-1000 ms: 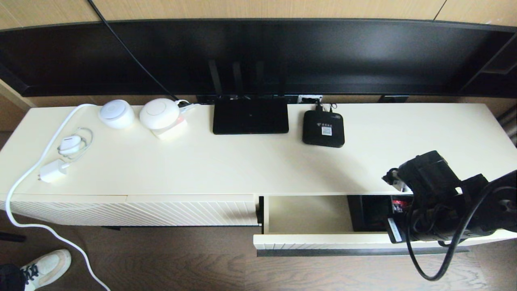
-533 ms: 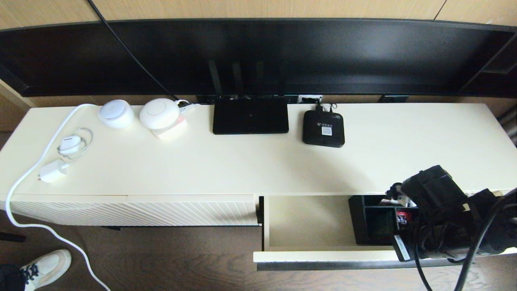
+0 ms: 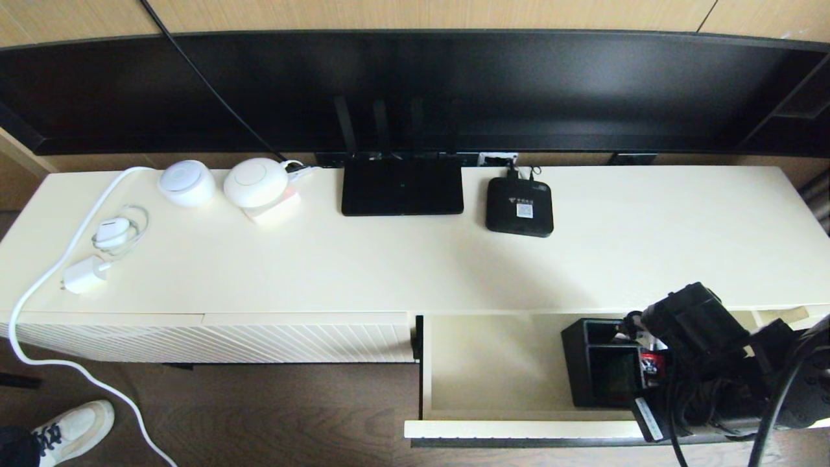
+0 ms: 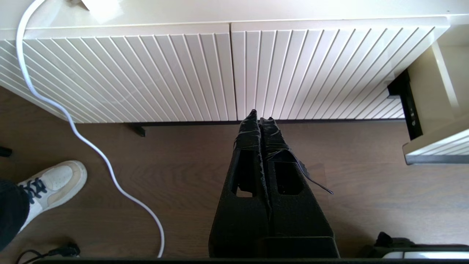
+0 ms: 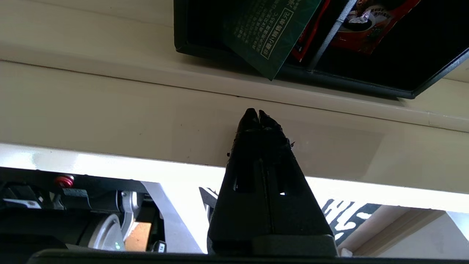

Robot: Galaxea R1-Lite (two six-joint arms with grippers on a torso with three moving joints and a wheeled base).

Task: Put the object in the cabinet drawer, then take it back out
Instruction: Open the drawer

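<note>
The cabinet drawer (image 3: 519, 429) stands pulled well out at the cabinet's right, its cream floor bare on the left. The black organizer box (image 3: 600, 363) sits inside it at the right, with red and white items in its compartments; my right arm (image 3: 700, 363) covers the box's right part. In the right wrist view my right gripper (image 5: 259, 112) is shut and empty, its tips against the inner face of the drawer's front wall (image 5: 110, 106), just in front of the box (image 5: 366, 69). My left gripper (image 4: 261, 116) hangs shut above the floor before the closed ribbed panel (image 4: 146, 73).
On the cabinet top stand a flat black router (image 3: 402, 187), a small black set-top box (image 3: 519, 206), two white round devices (image 3: 187, 183), a charger (image 3: 84, 275) and a white cable. A wide black screen (image 3: 415, 91) spans the back. A person's shoe (image 3: 71, 431) is at the floor's left.
The drawer has slid farther out toward me together with my right arm. More of the drawer floor and of the organizer box now shows.
</note>
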